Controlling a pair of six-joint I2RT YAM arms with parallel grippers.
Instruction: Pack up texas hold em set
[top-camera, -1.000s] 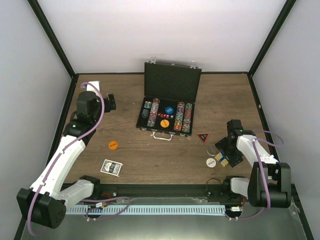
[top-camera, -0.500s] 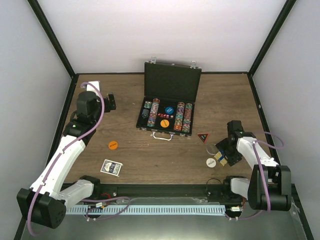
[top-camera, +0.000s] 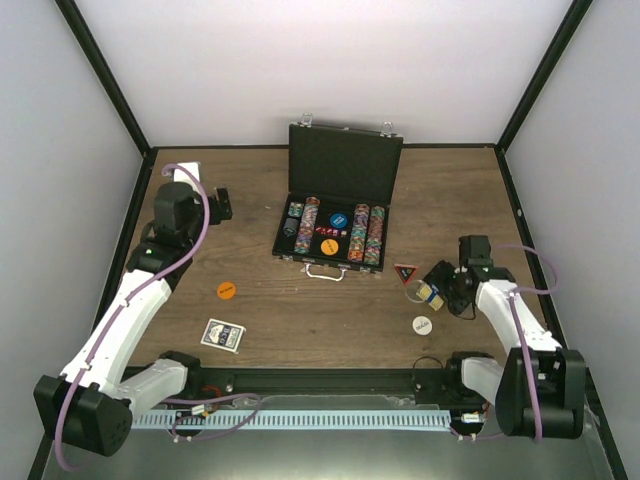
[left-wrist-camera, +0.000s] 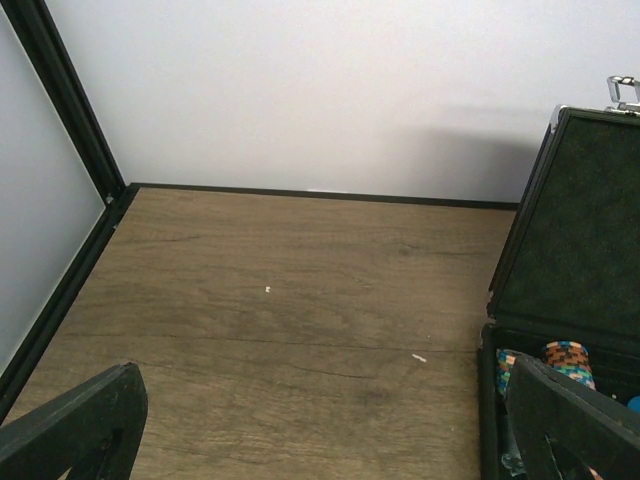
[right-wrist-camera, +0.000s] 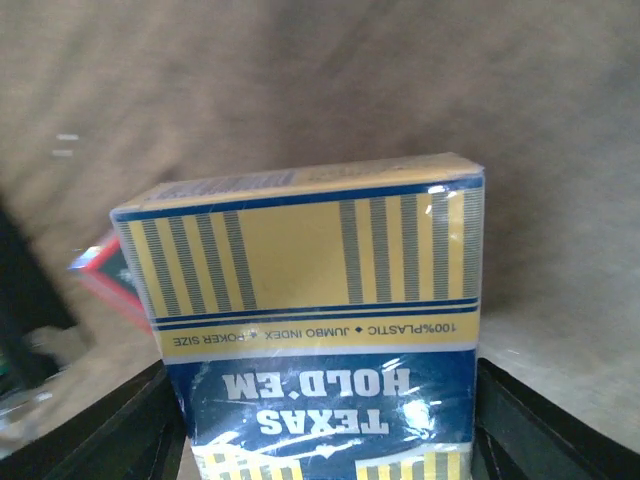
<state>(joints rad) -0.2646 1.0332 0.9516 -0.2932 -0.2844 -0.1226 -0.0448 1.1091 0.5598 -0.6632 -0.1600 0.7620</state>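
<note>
Texas hold em set (top-camera: 332, 232) from the top view: its black case (top-camera: 345, 165) stands open at the back middle of the table (top-camera: 300, 315), lid upright, with rows of chips (top-camera: 368, 235) on either side of the tray and a blue disc (top-camera: 338, 220) and an orange disc (top-camera: 329, 246) between them. Out on the wood, another orange disc (top-camera: 226, 290) lies left of centre, with a black-and-white deck (top-camera: 222, 335) nearer the front edge. On the right, the dark triangle (top-camera: 405, 274) sits just off the case's front corner and a white disc (top-camera: 423, 325) lies nearer the front. The right gripper (top-camera: 436, 290) is between those two, clamped on a yellow-and-blue card box (top-camera: 428, 296). The left gripper (top-camera: 222, 205) is far off at the back left, jaws spread wide and holding nothing. Over to the left wrist: both dark fingers (left-wrist-camera: 70, 430) frame bare wood, and the case's lid and a stack of chips show at the right edge. Now the right wrist: the card box fills the picture, printed TEXAS HOLD'EM upside down, with a black finger (right-wrist-camera: 110, 440) pressed against each side. A blurred red-edged shape (right-wrist-camera: 105, 275) pokes out behind its left side; I can't tell what it is from here.
</note>
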